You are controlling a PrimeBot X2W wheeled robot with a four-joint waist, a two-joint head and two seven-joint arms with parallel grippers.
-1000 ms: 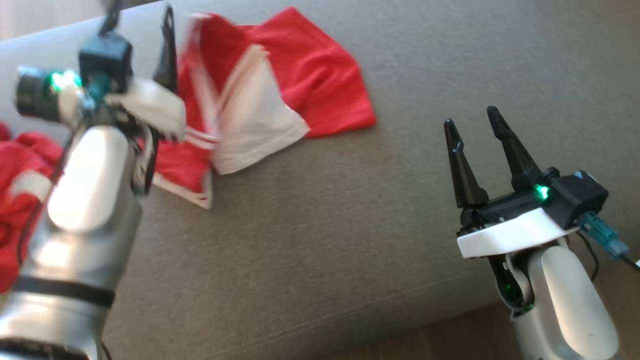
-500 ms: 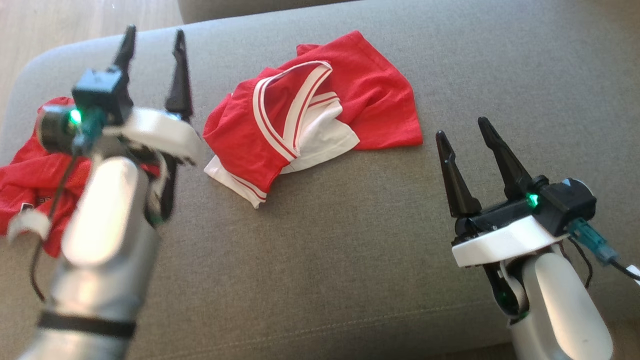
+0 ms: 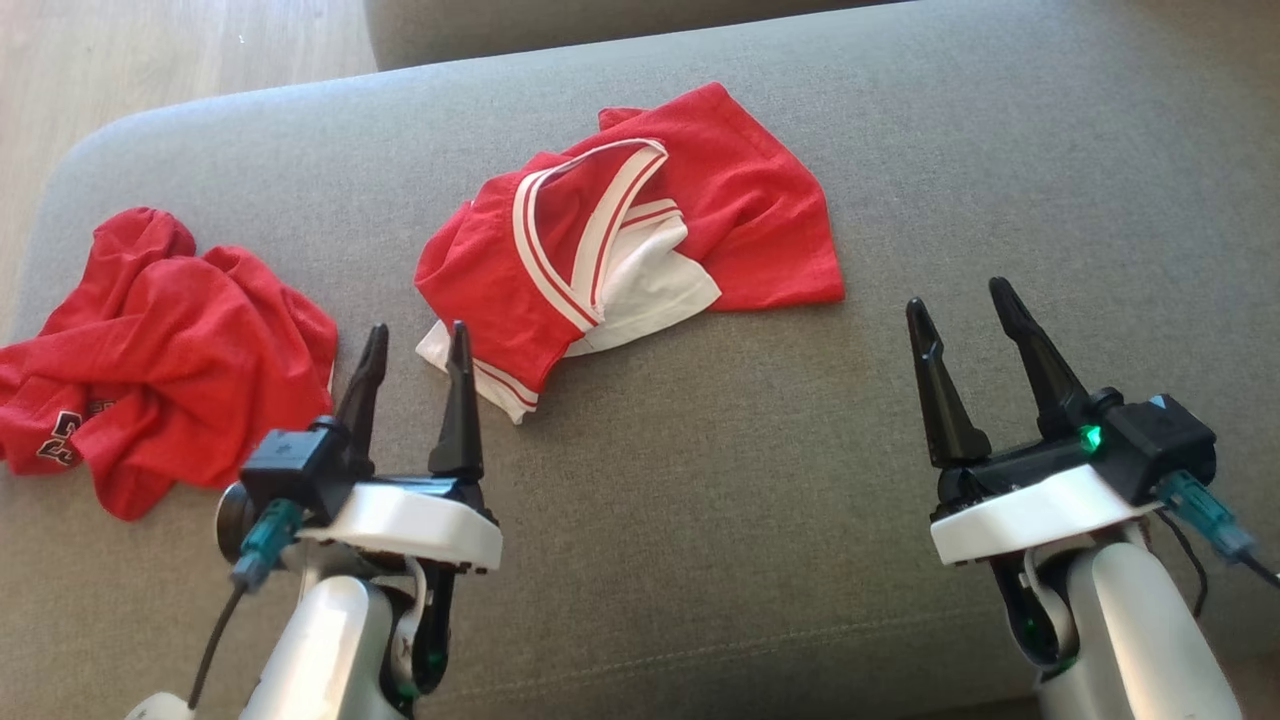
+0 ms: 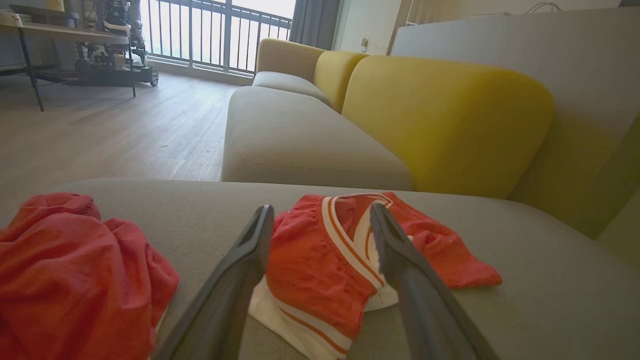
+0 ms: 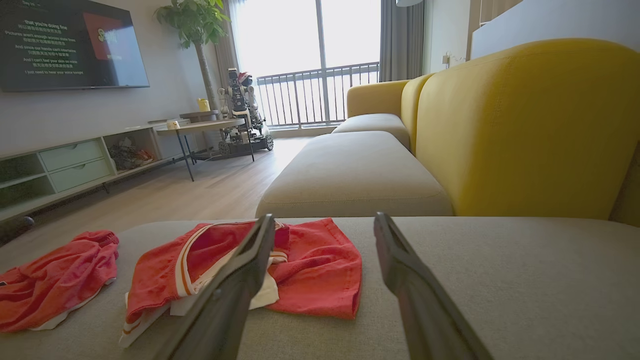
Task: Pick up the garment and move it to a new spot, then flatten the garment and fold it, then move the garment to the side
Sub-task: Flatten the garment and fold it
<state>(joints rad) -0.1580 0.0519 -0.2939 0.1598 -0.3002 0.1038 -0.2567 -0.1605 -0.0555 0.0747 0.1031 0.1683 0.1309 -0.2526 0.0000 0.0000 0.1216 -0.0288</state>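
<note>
Off the far left end of the grey sofa seat (image 3: 700,520) there is a strip of pale wooden floor (image 3: 150,60). On the seat itself, at its left end, a crumpled red garment (image 3: 165,355) lies in a heap, with some dark lettering showing at its near left edge.

Just to the right of that heap is the left pincer (image 3: 418,332). Its two dark fingers are spread apart with nothing between them, and the tips point toward the far side. From above, its right finger lies across the near white corner of the next piece of cloth. It is held well above the cloth and does not touch it.

That next piece, the red-and-white garment (image 3: 640,230), sits around the middle of the seat, loosely bunched and not flat. Red cloth is folded over a white panel, a white band with red stripes curves across the top, and a striped white corner sticks out at the near left.

To its right is a bare stretch of grey cushion, then the right pincer (image 3: 957,297), well apart from the cloth near the right front of the seat. Its fingers are also spread wide and hold nothing.

Along the far right side of the seat rises a yellow backrest (image 5: 525,125).
</note>
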